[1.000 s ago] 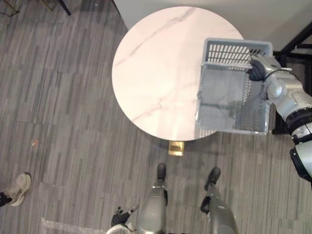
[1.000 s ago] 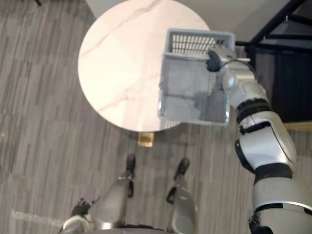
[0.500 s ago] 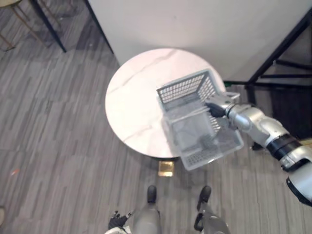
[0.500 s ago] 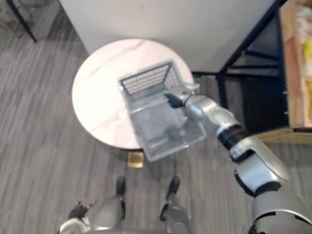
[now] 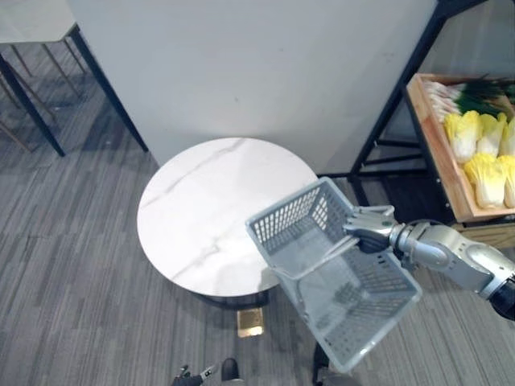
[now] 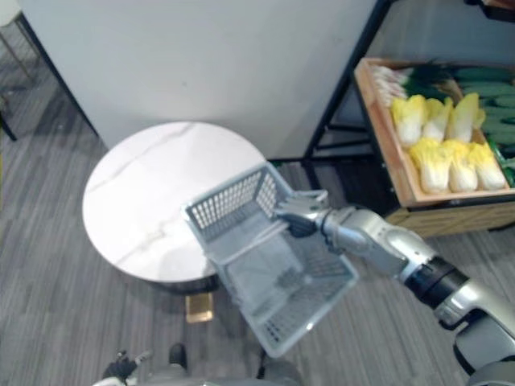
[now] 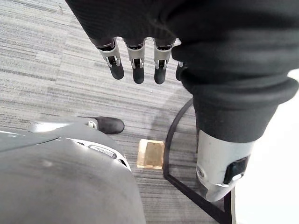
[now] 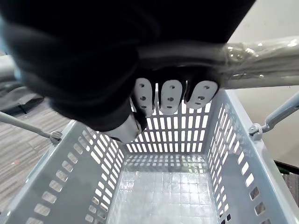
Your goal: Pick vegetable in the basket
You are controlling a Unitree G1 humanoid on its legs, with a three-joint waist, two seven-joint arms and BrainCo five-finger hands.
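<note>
My right hand [image 5: 368,234] is shut on the handle [image 8: 254,50] of a grey slatted plastic basket [image 5: 354,305]. The basket hangs tilted in the air, off the right front edge of the round table. In the right wrist view its fingers [image 8: 170,95] curl round the handle above the empty basket floor [image 8: 163,186]. Yellow-green cabbages [image 6: 441,145] lie in a wooden crate [image 6: 390,165] on a rack to the right, beyond the hand. Green vegetables [image 6: 483,80] lie behind them. My left hand [image 7: 135,65] hangs low over the floor, its fingers straight and holding nothing.
A round white marble table [image 5: 209,209] stands left of the basket, against a white wall. The black metal rack frame [image 5: 394,104] rises between the table and the crate. Dark furniture legs [image 5: 36,108] stand at the far left on grey striped floor.
The camera has swung up and to the right, bringing the wall and the vegetable rack into view. The basket, still in my right hand, has left the table and now hangs tilted beside it.
</note>
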